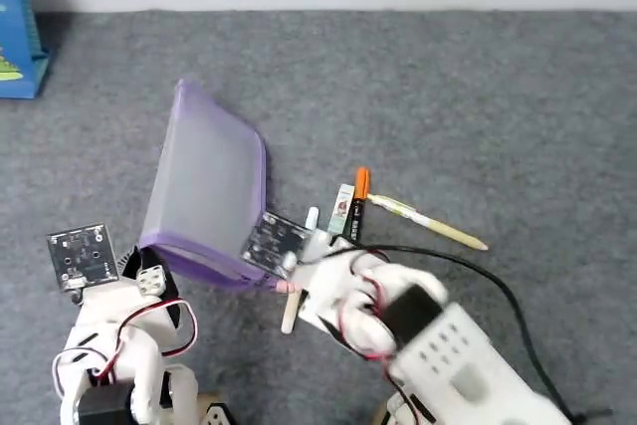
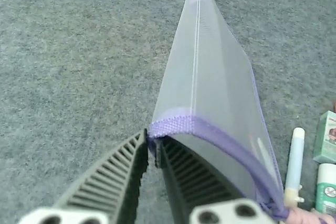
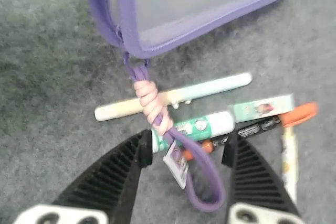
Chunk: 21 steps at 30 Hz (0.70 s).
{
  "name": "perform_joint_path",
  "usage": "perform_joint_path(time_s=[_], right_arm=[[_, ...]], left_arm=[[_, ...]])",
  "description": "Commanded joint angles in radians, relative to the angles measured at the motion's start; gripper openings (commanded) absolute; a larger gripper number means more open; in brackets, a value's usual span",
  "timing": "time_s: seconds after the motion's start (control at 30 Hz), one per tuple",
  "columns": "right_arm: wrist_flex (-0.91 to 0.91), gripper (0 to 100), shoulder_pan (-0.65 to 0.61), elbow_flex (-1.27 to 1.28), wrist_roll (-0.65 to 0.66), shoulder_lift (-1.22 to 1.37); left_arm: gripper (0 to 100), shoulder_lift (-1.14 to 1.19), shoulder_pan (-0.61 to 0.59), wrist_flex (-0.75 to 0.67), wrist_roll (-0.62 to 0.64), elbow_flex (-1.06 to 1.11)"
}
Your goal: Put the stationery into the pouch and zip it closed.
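A translucent purple pouch (image 1: 204, 181) stands tilted on the grey carpet, its zipper edge facing the arms. My left gripper (image 2: 152, 142) is shut on the pouch's purple corner seam (image 2: 173, 125); in the high view it sits at the pouch's near left corner (image 1: 149, 266). My right gripper (image 3: 186, 145) is open around the zipper's purple loop strap (image 3: 202, 182) and pink knotted cord (image 3: 152, 103), over a glue stick (image 3: 205, 124). A white pen (image 3: 173, 96), an eraser box (image 3: 262, 107), an orange-capped marker (image 3: 296, 114) and a yellow pencil (image 1: 428, 221) lie on the carpet beside the pouch.
A blue box (image 1: 15, 27) stands at the far left edge by the wall. The right arm's black cable (image 1: 498, 296) trails across the carpet to the right. Open carpet stretches behind and to the right of the pouch.
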Motion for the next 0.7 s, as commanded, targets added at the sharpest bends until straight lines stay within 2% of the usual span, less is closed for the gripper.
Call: perform_joint_path(time_s=[0.0, 0.27, 0.67], right_arm=[[-0.068, 23.1, -0.005, -0.040, 0.000, 0.148], [-0.082, 23.2, -0.087, -0.186, 0.000, 0.447], [-0.208, 23.1, -0.085, -0.201, 0.002, 0.601]], left_arm=[[1, -0.003, 0.002, 0.002, 0.011, -0.010], [1, -0.003, 0.002, 0.002, 0.011, -0.008], [1, -0.008, 0.002, 0.000, 0.011, 0.007]])
